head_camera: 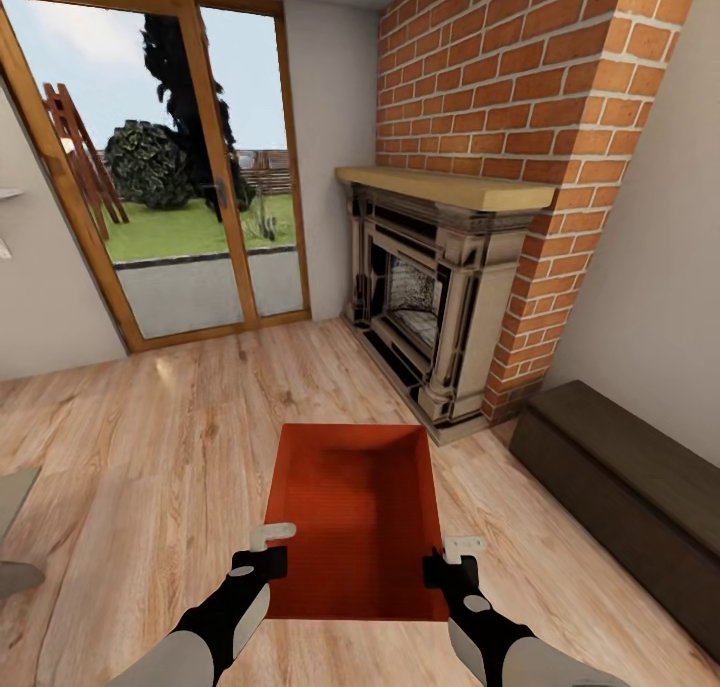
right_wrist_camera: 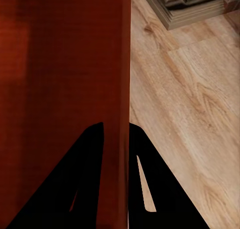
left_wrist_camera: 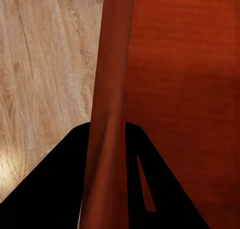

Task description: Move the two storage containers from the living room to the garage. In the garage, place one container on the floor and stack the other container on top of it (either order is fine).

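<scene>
One red-orange lidless storage container (head_camera: 352,517) hangs in front of me above the light wood plank floor (head_camera: 150,437) of the living room. My left gripper (head_camera: 268,549) is shut on its left wall (left_wrist_camera: 107,114), one finger on each side. My right gripper (head_camera: 447,559) is shut on its right wall (right_wrist_camera: 122,89) the same way. The container's open inside (left_wrist_camera: 190,89) faces up and holds nothing. The second container is out of view.
A brick fireplace (head_camera: 440,297) with a wooden mantel stands ahead on the right. Glazed wooden doors (head_camera: 170,177) are ahead on the left. A dark low bench (head_camera: 620,487) runs along the right wall. A grey edge (head_camera: 15,527) pokes in at far left.
</scene>
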Robot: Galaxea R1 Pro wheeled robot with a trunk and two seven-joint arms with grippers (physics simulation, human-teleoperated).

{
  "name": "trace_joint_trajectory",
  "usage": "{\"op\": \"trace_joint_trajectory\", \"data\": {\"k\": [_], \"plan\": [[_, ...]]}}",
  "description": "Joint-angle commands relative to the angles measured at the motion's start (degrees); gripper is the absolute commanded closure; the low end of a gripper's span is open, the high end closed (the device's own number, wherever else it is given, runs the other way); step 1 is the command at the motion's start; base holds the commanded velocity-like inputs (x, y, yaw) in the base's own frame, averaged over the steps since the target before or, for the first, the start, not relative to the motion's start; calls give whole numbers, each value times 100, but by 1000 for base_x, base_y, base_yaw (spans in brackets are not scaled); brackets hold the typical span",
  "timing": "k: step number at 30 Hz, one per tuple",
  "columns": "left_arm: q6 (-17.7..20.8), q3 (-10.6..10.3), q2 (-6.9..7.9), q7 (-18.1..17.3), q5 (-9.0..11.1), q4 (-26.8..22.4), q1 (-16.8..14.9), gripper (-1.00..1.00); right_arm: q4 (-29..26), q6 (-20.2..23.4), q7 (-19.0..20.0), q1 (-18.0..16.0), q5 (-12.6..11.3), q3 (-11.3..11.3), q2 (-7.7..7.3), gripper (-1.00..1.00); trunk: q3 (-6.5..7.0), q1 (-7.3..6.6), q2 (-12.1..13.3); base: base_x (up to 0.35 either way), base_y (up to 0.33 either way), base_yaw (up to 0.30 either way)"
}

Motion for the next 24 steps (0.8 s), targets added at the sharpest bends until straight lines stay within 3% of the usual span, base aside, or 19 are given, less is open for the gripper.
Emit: {"op": "trace_joint_trajectory", "data": {"k": [1,19,24], "plan": [[36,62,-6,46,20,-1,-1,100,-8,-32,-23,-4,22,-103,1,100,-7,1,-6,0,0,0],[36,62,-6,46,25,-1,-1,100,-8,-32,-23,-3,25,-103,0,100,298,-373,676,0,0,0],[36,62,-6,46,21,-1,-1,100,-8,-32,-23,-3,20,-103,0,100,298,-373,676,0,0,0]]}}
